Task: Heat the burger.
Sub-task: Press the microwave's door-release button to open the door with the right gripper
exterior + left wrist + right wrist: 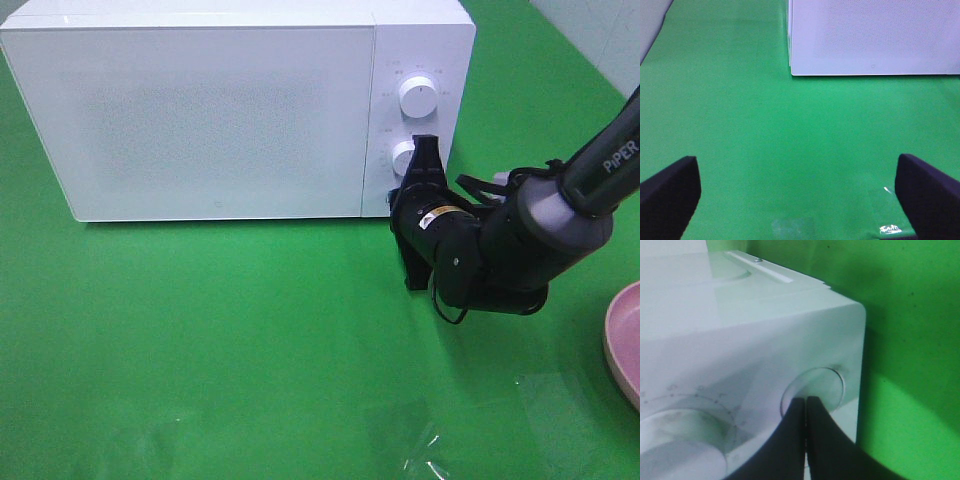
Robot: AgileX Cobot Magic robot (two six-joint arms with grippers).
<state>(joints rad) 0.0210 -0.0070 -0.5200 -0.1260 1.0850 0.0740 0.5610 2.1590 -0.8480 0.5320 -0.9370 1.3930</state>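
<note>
1. Quick rundown: nothing is being gripped by either arm right now.
2. The right gripper is being held pinched fully together, fingers flat against each other.
3. Its tips are being pointed at the control panel of the white microwave, right at the lower knob. The upper knob is sitting just above.
4. Whether that lower knob is actually being touched can't be told from these angles.
5. The left gripper is being held spread wide over the green mat, back from the microwave, with its fingers well apart.
6. The microwave door is being shown closed, and its frosted front can't be seen through.
7. As for the burger, where it's sitting can't be told, since it isn't being shown in any view.
8. A pink plate is being cropped by the right edge of the high view, on the mat beside the right arm.
</note>
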